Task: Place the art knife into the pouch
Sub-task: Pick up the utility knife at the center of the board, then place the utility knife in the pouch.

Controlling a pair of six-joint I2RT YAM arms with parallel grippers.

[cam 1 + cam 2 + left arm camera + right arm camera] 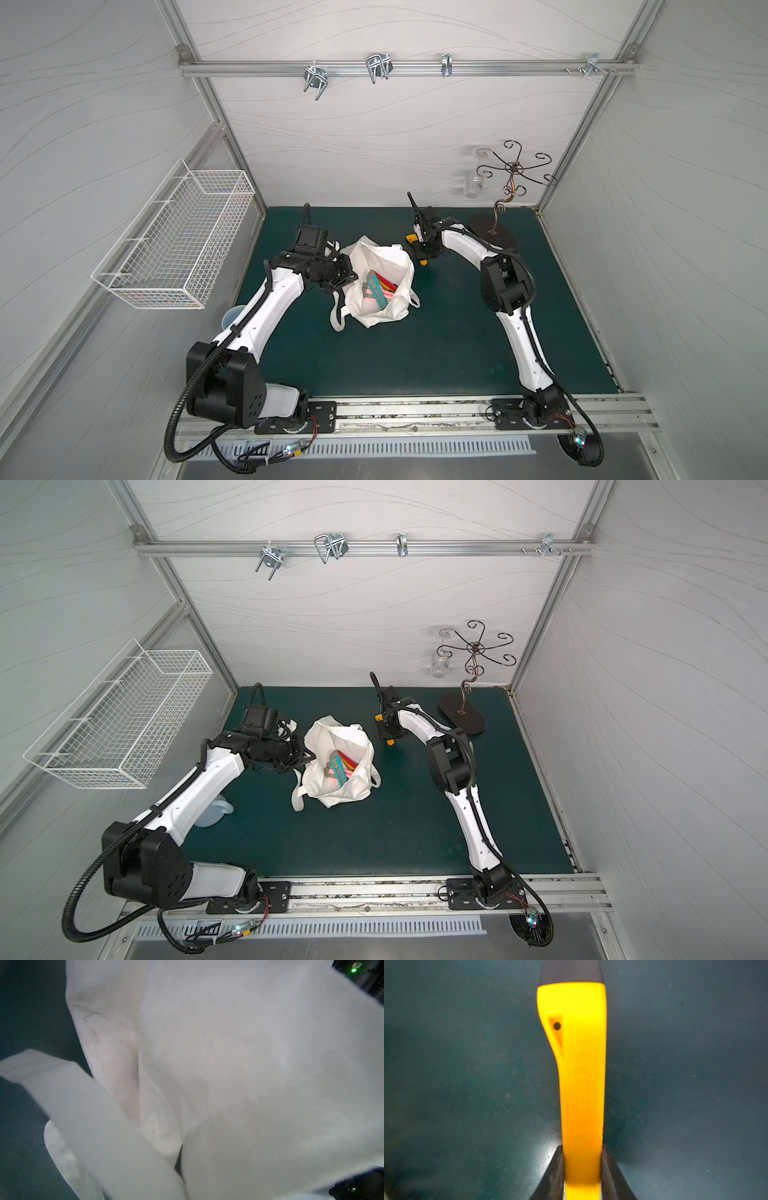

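The art knife (581, 1064) is yellow with a dark end and lies flat on the green mat (436, 340), just right of the pouch. My right gripper (581, 1147) points down over it, and both fingers press against its sides. In both top views only its yellow ends (411, 239) (390, 742) show beside the gripper. The pouch (386, 316) (345, 791) is a white cloth bag that stands open mid-mat with several coloured knives (380, 289) inside. My left gripper (349, 274) is at the pouch's left rim, shut on the cloth. White cloth (249, 1064) fills the left wrist view and hides the fingers.
A white wire basket (174, 249) hangs on the left wall. A dark metal stand (494, 235) with curled hooks stands at the back right, with a glass (471, 185) hanging from it. A pale blue cup (230, 318) sits by the left arm. A pouch strap (336, 320) trails forward.
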